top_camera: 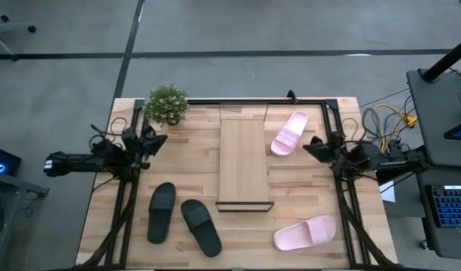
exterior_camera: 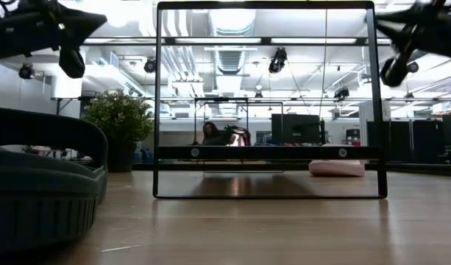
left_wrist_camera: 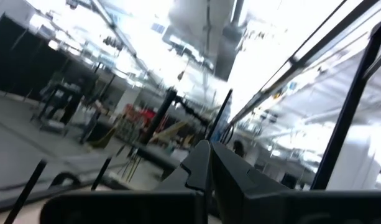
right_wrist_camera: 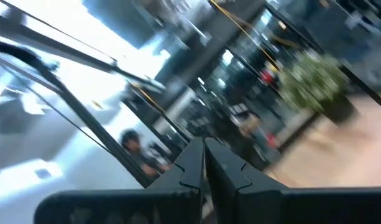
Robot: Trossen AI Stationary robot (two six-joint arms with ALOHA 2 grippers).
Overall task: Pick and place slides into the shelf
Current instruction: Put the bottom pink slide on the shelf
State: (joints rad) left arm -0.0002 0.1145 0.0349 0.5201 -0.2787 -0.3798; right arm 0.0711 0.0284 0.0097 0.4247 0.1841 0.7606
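The shelf point(top_camera: 245, 162), a long light-wood board on a thin dark frame, stands in the middle of the table; the low view shows its frame point(exterior_camera: 269, 153) end-on. Two black slides point(top_camera: 162, 212) point(top_camera: 201, 226) lie soles down near the left front, one filling the low view's left point(exterior_camera: 41, 184). One pink slide point(top_camera: 289, 134) lies right of the shelf's far end point(exterior_camera: 335, 168), the other point(top_camera: 305, 233) near the right front. My left gripper point(top_camera: 156, 141) point(left_wrist_camera: 206, 155) hovers shut left of the shelf. My right gripper point(top_camera: 313, 144) point(right_wrist_camera: 202, 149) hovers shut beside the far pink slide.
A small potted plant point(top_camera: 167, 104) point(exterior_camera: 122, 121) stands at the table's far left corner. Dark frame rails run along the table's left, right and far edges point(top_camera: 238, 100). Bare tabletop lies between the shelf and the left arm. People show in the room beyond the table.
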